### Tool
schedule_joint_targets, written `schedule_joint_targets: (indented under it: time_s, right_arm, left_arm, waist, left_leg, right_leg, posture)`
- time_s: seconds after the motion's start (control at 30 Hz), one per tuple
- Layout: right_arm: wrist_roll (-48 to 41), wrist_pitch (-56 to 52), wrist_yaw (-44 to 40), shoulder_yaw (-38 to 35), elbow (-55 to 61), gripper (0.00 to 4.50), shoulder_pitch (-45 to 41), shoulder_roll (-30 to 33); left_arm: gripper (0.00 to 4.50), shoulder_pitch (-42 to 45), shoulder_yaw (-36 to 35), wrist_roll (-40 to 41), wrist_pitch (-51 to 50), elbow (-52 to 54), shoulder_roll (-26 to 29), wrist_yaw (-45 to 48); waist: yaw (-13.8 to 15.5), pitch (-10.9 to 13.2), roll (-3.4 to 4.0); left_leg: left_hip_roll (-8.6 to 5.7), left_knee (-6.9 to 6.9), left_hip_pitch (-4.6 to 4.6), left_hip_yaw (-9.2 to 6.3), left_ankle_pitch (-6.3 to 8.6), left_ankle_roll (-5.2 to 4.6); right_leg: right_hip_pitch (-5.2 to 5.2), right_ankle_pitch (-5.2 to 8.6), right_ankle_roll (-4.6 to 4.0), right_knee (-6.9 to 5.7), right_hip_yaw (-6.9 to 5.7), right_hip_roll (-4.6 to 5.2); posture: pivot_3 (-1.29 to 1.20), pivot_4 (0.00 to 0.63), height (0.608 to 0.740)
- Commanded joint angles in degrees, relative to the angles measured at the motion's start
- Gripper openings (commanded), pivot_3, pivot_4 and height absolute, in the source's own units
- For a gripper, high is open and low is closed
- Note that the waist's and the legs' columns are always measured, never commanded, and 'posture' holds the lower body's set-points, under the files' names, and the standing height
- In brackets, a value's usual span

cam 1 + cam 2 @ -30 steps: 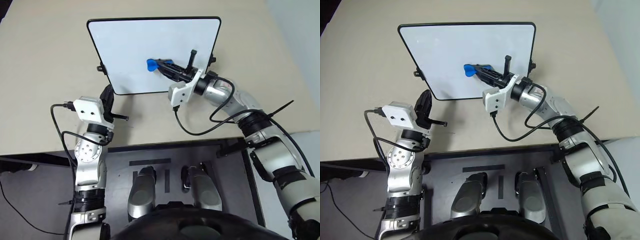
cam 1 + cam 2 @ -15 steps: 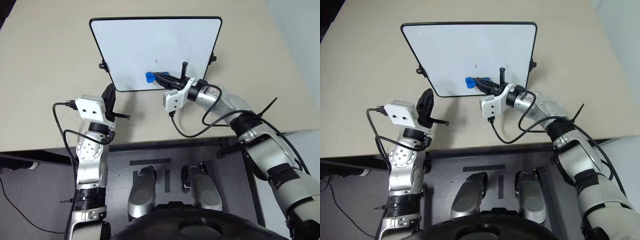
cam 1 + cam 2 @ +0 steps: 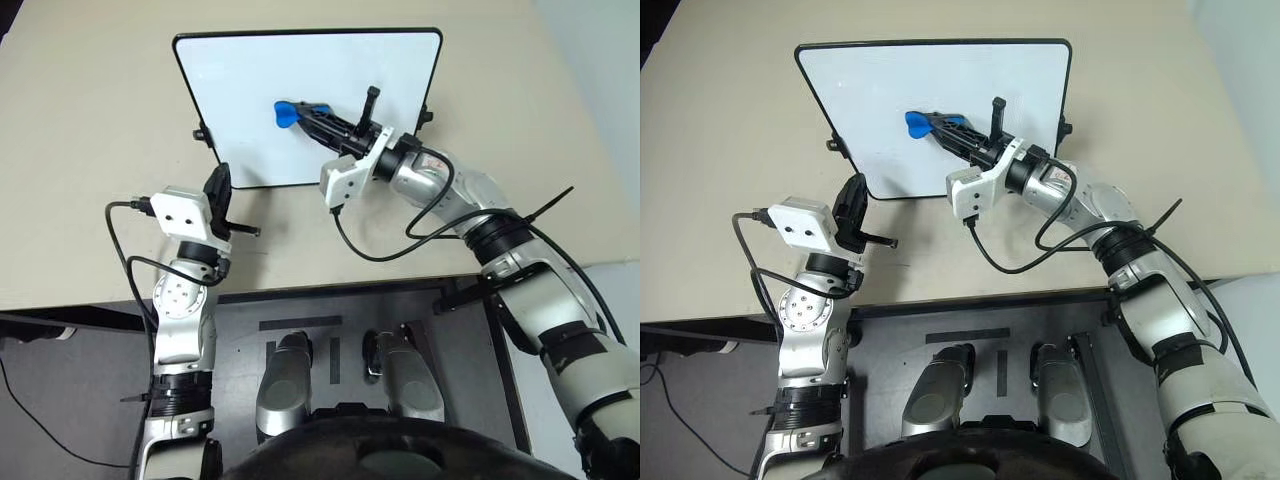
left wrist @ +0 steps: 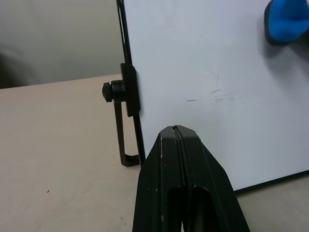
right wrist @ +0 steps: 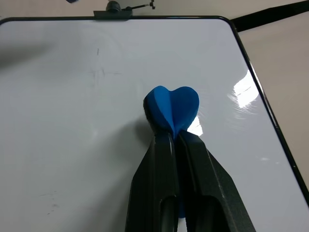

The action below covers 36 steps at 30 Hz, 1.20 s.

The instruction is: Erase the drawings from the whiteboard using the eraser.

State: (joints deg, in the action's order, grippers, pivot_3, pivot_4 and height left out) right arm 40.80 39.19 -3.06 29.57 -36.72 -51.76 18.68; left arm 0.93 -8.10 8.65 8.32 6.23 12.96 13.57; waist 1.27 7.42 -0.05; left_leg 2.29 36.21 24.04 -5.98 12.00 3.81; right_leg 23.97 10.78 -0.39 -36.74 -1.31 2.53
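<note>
right tool (image 3: 308, 113) pinching eraser (image 3: 285, 113) at rear half, blue tip protruding ahead against whiteboard (image 3: 250, 80). eraser judged light, soft; board glossy, slippery. left tool (image 4: 176, 133) pressed together, idling near board's lower edge.

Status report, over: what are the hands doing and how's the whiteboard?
Right hand shut on blue eraser, over the whiteboard. Left hand shut, empty, near the board's lower corner. Nothing blocking.
</note>
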Motion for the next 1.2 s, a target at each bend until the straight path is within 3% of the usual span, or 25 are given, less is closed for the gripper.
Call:
schedule_joint_targets:
  time_s: [0.03, 0.3, 0.47, 0.57, 0.7, 0.93, 1.2]
  right_arm:
    - [-0.7, -2.9, -3.34, 0.42, -3.48, 0.01, 1.68, 0.11]
    - [-1.13, -2.96, -6.44, 0.54, -4.79, 0.01, 2.89, 0.08]
    - [-6.08, -2.92, -10.66, -2.04, 1.21, 0.01, 5.75, 1.7]
    - [-17.33, -7.95, -21.49, -4.98, 11.3, 0.01, 12.17, 3.79]
    - [-31.24, -22.31, -36.15, -8.59, 29.37, 0.01, 23.71, 9.88]
    - [-38.27, -37.39, -45.97, -11.69, 44.15, 0.01, 32.97, 17.39]
    - [-37.53, -41.34, -44.98, -11.76, 45.93, 2.44, 32.93, 14.68]
  left_arm:
    - [0.0, 0.41, -0.1, -0.24, 1.18, 0.8, -0.05, -0.03]
    - [0.0, 0.5, -0.28, -0.26, 1.18, 0.66, 0.1, -0.05]
    - [0.0, 0.37, -0.43, -0.19, 1.14, 1.02, 0.22, -0.02]
    - [0.0, -0.03, -0.92, 0.19, 1.1, 1.54, 0.49, 0.14]
    - [0.0, -0.89, -1.07, 0.55, 1.05, 1.76, 0.65, 0.47]
    - [0.0, 0.12, 0.09, 0.96, 0.29, 0.92, 0.84, 2.06]
    - [0.0, 1.03, -0.74, 1.73, -0.48, 0.95, 2.15, 3.25]
  waist:
    - [0.0, 0.0, 0.0]
    - [0.05, 0.01, 0.01]
    - [0.12, 0.01, 0.01]
    - [0.31, -0.01, -0.02]
    - [0.56, -0.06, -0.11]
    - [0.44, -0.1, -0.21]
    - [0.41, -0.09, -0.21]
  left_leg:
    - [0.0, 0.0, 0.0, 0.0, 0.0, 0.01]
    - [0.01, -0.01, 0.01, 0.0, 0.0, 0.01]
    - [0.02, -0.02, 0.03, 0.01, -0.02, 0.0]
    - [0.02, -0.02, 0.13, 0.04, -0.18, 0.09]
    - [-0.07, -0.02, 0.45, 0.09, -0.18, -0.25]
    - [-0.05, 0.01, 0.49, 0.28, -0.07, 0.07]
    - [-0.03, 0.04, 0.11, 0.27, 0.01, -0.69]
  right_leg:
    - [-0.01, -0.01, -0.01, -0.01, 0.0, 0.0]
    - [-0.01, -0.13, -0.18, -0.05, 0.0, 0.01]
    - [-0.01, -0.09, -0.11, -0.04, 0.0, 0.01]
    - [-0.01, 0.09, 0.17, 0.02, 0.0, 0.0]
    - [0.01, 0.5, 0.47, 0.26, -0.01, -0.01]
    - [-0.01, 0.63, 0.66, 0.57, -0.02, -0.07]
    - [-0.31, 0.6, 0.63, 0.49, 0.0, -0.09]
  posture:
    - [0.0, 0.15, 0.74]
    - [0.0, 0.15, 0.74]
    - [0.0, 0.15, 0.74]
    - [0.0, 0.15, 0.74]
    - [0.0, 0.15, 0.74]
    - [0.0, 0.15, 0.74]
    - [0.0, 0.15, 0.74]
